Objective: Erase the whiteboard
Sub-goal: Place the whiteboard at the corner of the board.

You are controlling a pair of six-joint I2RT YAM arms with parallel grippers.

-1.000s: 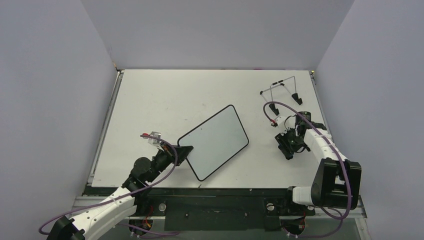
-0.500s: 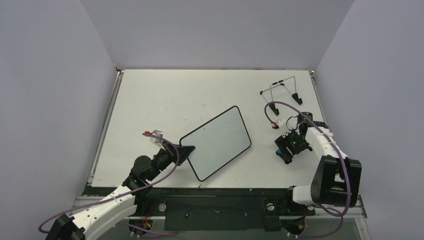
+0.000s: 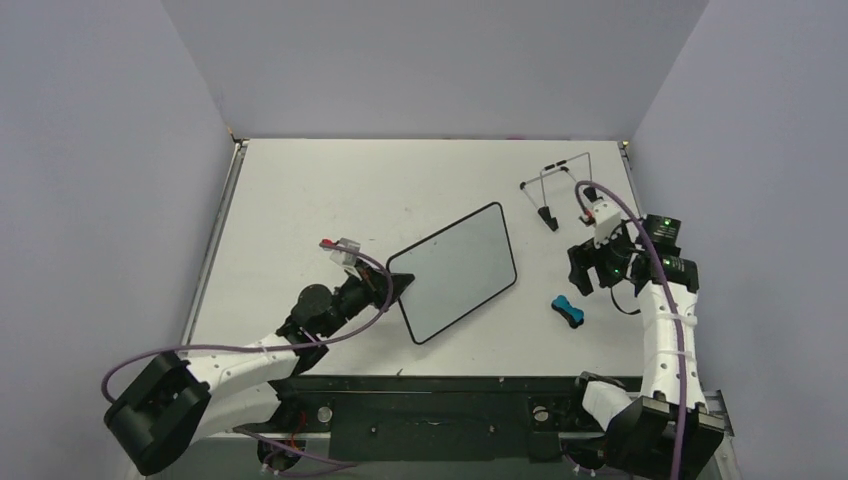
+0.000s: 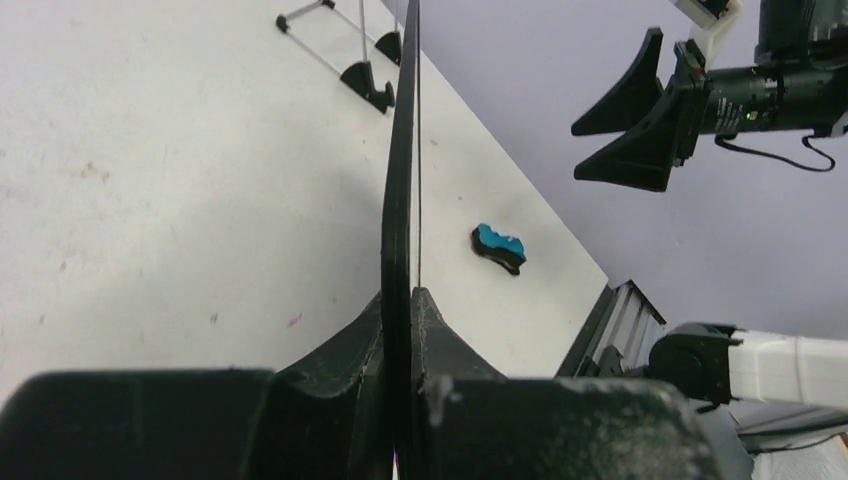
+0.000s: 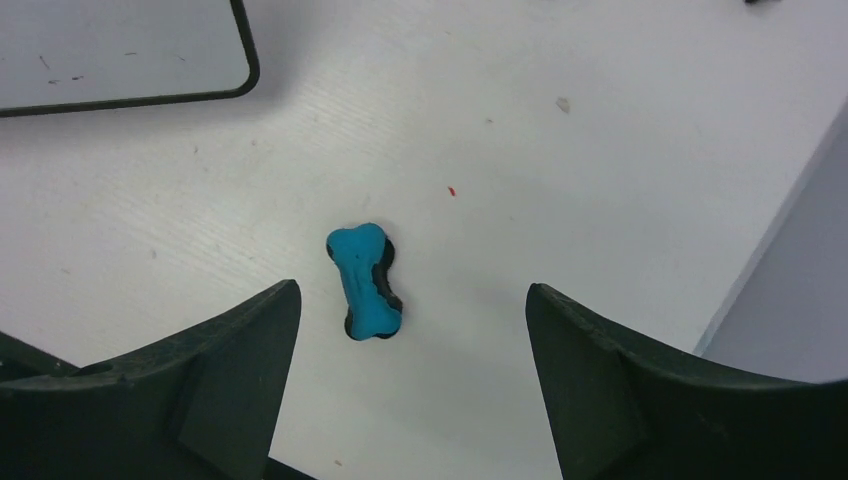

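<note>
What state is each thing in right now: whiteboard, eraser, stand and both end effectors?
White rectangular whiteboard with black rim: clamped by one edge in the left end effector, surface nearly clean.
Small blue bone-shaped eraser: lying loose on the table, just released by the right end effector.
Thin wire stand with black feet: upright on the table, empty.
Left end effector: shut on the whiteboard.
Right end effector: open, empty, above the eraser.

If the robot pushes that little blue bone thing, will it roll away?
Probably not: the eraser lies flat and is bone-shaped, not round, so it should slide or spin. It looks small, so likely light and easy to knock.
</note>
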